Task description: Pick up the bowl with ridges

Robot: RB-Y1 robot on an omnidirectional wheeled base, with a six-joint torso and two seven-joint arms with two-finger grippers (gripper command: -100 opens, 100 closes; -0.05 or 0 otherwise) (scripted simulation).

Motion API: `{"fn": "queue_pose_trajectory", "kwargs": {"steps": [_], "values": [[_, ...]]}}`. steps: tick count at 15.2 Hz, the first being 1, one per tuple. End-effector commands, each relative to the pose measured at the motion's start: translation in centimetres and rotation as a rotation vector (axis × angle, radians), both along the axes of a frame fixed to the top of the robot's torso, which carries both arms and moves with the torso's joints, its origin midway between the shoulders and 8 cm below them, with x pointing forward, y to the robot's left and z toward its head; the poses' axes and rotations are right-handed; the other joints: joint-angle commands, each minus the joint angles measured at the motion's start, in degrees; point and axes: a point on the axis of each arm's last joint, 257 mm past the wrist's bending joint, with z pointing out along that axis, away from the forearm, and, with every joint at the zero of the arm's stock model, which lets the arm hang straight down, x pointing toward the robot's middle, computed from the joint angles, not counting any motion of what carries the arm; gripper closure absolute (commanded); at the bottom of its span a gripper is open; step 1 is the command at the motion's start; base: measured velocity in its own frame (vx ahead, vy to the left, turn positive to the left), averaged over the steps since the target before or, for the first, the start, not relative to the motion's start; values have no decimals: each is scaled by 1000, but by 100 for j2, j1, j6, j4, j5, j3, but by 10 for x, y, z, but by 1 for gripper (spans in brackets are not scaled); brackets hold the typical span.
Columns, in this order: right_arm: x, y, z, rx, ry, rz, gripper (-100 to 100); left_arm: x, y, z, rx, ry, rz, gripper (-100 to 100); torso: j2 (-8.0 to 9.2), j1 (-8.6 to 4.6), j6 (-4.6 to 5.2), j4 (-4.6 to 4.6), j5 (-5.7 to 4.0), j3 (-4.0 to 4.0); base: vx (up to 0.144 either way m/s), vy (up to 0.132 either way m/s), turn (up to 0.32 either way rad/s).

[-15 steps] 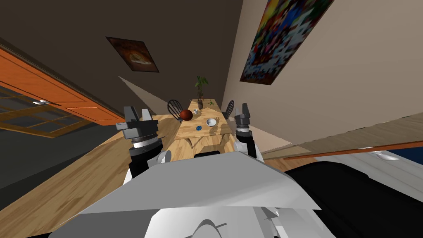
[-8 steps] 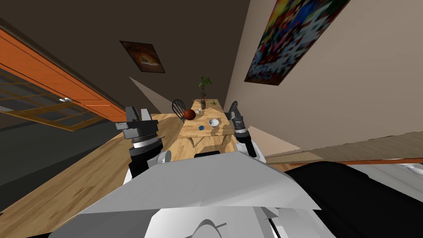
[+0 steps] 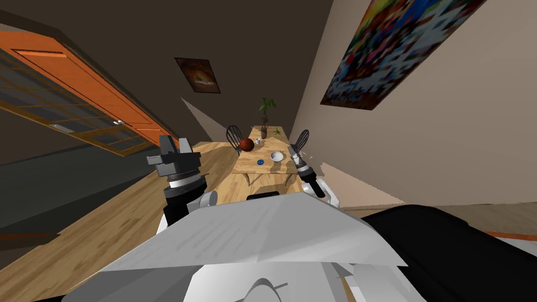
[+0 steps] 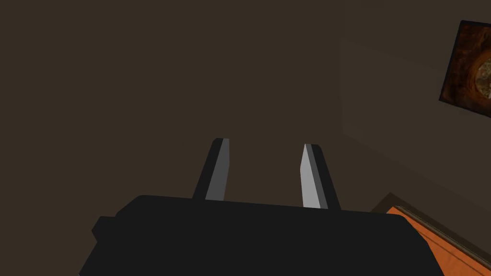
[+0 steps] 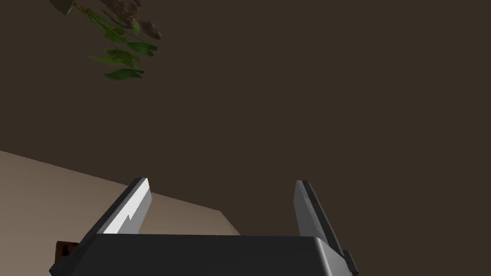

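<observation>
A white bowl [image 3: 276, 156] sits on the near right part of a long wooden table [image 3: 246, 166] ahead of me. A red-brown round thing [image 3: 247, 144], a small blue object [image 3: 260, 162] and a small white cup [image 3: 257, 141] share the tabletop. My right gripper [image 3: 292, 151] leans forward beside the table's near right corner, short of the bowl; in its wrist view the right gripper [image 5: 221, 181] stands wide open and holds nothing. My left gripper [image 3: 175, 140] is raised at my left, far from the table. The left gripper [image 4: 265, 143] has its fingers apart with nothing between them.
Dark chairs [image 3: 234, 137] [image 3: 302, 139] stand on either side of the table, and a potted plant [image 3: 267, 107] is at its far end. An orange door with glass panes [image 3: 89, 102] lies to the left across wooden floor [image 3: 78, 230]. A black area [image 3: 451, 251] fills the lower right.
I have turned, so the table, pictures and door have shifted across the view. My right arm has tipped from upright down and forward toward the table. The left arm holds its pose.
</observation>
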Motion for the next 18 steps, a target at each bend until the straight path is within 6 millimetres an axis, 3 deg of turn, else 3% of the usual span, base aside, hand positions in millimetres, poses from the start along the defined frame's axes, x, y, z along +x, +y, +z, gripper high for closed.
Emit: {"fn": "queue_pose_trajectory", "kwargs": {"steps": [1, 2, 3, 4, 5, 6, 7, 8, 9, 10, 11, 12, 13, 18], "values": [[5, -1, -29, -105, 54, -4, -100, 0, 0, 0, 0, 0, 0, 0, 0, 0, 0, 0, 0, 0, 23, 51, 187], [4, -1, -30, -117, 55, 1, -100, 0, 0, 0, 0, 0, 0, 0, -1, 2, -1, 0, 0, -1, 22, 47, 165], [7, -5, -52, -188, 94, -4, -100, 0, 0, 0, 0, 0, 0, 0, 0, 2, 0, 0, 1, 0, 20, 54, 242], [6, -5, -53, -201, 95, 1, -100, 0, 0, 0, 0, 0, 0, 0, 0, 4, -2, 0, 0, 0, 22, 52, 191], [8, -11, -76, -272, 134, -4, -100, 0, 0, 0, 0, 0, 0, 0, 0, 4, 0, 0, 1, 0, 21, 54, 224], [8, -11, -77, -288, 134, 0, -100, 0, 0, 0, 0, 0, 0, 0, 0, 4, -2, 0, 1, 0, 20, 48, 173], [8, -19, -100, -358, 174, -4, -100, 0, 0, 0, 0, 0, 0, 0, 1, 4, 1, 0, 1, 1, 28, 47, 224], [8, -19, -101, -377, 174, 0, -100, 0, 0, 0, 0, 0, 0, 0, 0, 3, -2, 0, 1, 0, 28, 44, 194], [7, -29, -124, -447, 214, -3, -100, 0, 0, 0, 0, 0, 0, 0, -1, 2, 0, 0, 1, -1, 29, 63, 214], [7, -29, -126, -468, 213, 0, -100, 0, 0, 0, 0, 0, 0, 0, -2, 6, -2, -1, 1, -1, 26, 63, 179], [5, -40, -149, -538, 253, -3, -100, 0, 0, 0, 0, 0, 0, 0, -2, 8, 0, 0, 2, -1, 25, 65, 208], [4, -41, -150, -560, 252, 1, -100, 0, 0, 0, 0, 0, 0, 0, 0, 9, 0, 0, 3, 0, 26, 54, 184], [2, -52, -168, -631, 283, 3, -100, 0, 0, 0, 0, 0, 0, 0, 0, 8, 0, 0, 2, 0, 27, 53, 255], [-10, -89, -219, -842, 365, 9, -100, 0, 0, 0, 0, 0, 0, 0, 2, 7, -1, 1, 2, 1, 24, 52, 210]]}}
